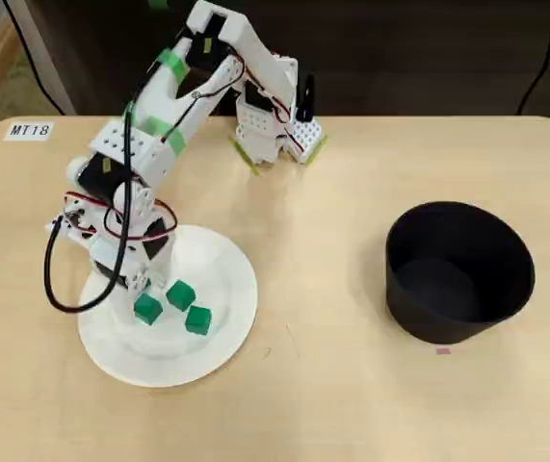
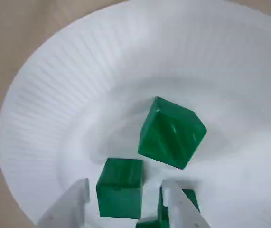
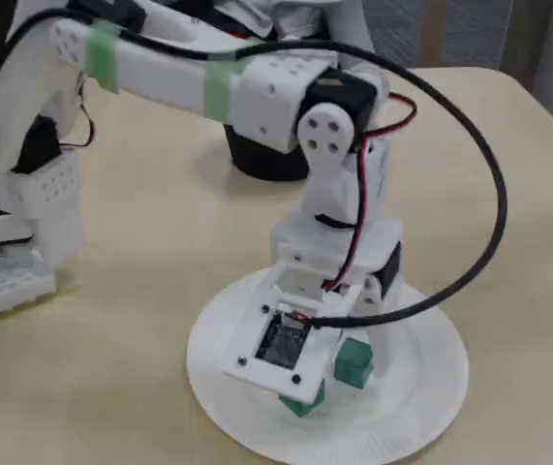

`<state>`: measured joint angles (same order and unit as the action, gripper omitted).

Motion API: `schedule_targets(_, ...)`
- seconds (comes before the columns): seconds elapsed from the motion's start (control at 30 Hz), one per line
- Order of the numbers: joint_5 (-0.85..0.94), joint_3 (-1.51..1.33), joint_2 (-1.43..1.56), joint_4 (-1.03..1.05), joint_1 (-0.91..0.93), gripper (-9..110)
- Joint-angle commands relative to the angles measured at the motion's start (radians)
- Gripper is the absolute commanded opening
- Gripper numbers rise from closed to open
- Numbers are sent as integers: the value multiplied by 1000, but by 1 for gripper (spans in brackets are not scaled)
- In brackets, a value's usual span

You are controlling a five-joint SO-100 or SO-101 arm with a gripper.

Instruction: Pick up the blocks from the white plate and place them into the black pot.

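In the wrist view my gripper (image 2: 126,184) is open low over the white plate (image 2: 45,104). One green block (image 2: 120,188) sits between its white fingers (image 2: 180,204), with a small gap on each side. A second block (image 2: 171,133) lies tilted just beyond it. A third block (image 2: 190,198) is partly hidden behind the right finger. The overhead view shows three blocks (image 1: 180,295) close together on the plate (image 1: 226,337), under the wrist. The black pot (image 1: 458,269) stands far to the right, and what I see of its inside looks empty.
The arm's base (image 1: 275,120) is at the table's back edge. A black cable (image 1: 53,274) loops off the wrist to the left of the plate. Bare tabletop (image 1: 323,289) lies between the plate and the pot. In the fixed view the pot (image 3: 266,160) is behind the arm.
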<state>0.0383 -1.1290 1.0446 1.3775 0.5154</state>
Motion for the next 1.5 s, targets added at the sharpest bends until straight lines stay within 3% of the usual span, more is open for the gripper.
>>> schedule_targets(0.0, -21, 48, 2, -29, -5, 11)
schedule_targets(0.1, -21, 87, -35, -15, -3, -2)
schedule_targets(0.3, 9, 103, -15, -23, -9, -2)
schedule_targets(0.53, 20, 103, 242, -57, -97, -2)
schedule_targets(1.1, -32, 61, 723, 144, -813, -2)
schedule_targets(1.33, -123, -431, 1062, -29, -1048, -2)
schedule_targets(1.47, -104, -479, 974, -26, -1152, -3)
